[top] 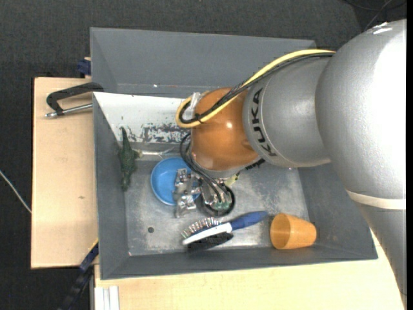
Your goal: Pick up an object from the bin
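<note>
From my console the arm (322, 108) takes up most of the right half of the frame, reaching across the grey bin (193, 57) towards its centre, with the orange cover (216, 134) at the wrist sitting just above the middle of the bin floor. Along the lower edge of the floor lies a brush (216, 230), bristles to the left and blue handle pointing right. Just right of that handle an orange cup (292, 231) lies on its side in the lower right corner. A blue dish (164, 179), round and shallow, rests left of centre, and a thin green toy (124, 161) stands along the left wall, well apart from the rest. Smallest of all, the gripper (186, 196) hangs below the orange cover at the right rim of the blue dish, low over the floor and near the brush head. I cannot tell whether it is released or clenched, and I see nothing plainly held in it. I judge this to be the reach-and-grasp step, with the blue dish as the nearest candidate. The next move, I think, calls for a firm close on that rim and then a straight lift, keeping clear of the brush just below.
</note>
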`<state>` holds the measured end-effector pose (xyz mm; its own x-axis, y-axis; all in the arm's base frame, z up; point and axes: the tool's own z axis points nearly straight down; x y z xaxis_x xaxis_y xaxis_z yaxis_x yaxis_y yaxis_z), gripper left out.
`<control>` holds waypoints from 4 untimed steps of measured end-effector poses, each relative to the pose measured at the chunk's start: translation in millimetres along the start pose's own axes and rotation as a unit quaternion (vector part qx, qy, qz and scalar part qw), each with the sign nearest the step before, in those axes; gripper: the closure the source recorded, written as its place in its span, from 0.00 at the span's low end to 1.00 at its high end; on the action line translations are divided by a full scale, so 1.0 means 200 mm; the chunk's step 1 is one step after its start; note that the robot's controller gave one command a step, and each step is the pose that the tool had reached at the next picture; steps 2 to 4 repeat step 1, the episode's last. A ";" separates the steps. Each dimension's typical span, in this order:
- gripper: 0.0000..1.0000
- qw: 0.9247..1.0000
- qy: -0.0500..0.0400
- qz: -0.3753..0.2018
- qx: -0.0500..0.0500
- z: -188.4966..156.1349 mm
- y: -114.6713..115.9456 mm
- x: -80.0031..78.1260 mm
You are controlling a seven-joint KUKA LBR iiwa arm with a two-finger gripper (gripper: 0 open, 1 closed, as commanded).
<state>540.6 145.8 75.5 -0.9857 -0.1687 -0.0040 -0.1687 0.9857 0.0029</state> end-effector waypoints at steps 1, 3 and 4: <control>1.00 1.000 -0.006 -0.015 0.001 -0.64 -0.04 -0.07; 1.00 1.000 -0.006 -0.015 0.001 -0.64 -0.04 -0.07; 1.00 1.000 -0.006 -0.015 0.001 -0.64 -0.04 -0.07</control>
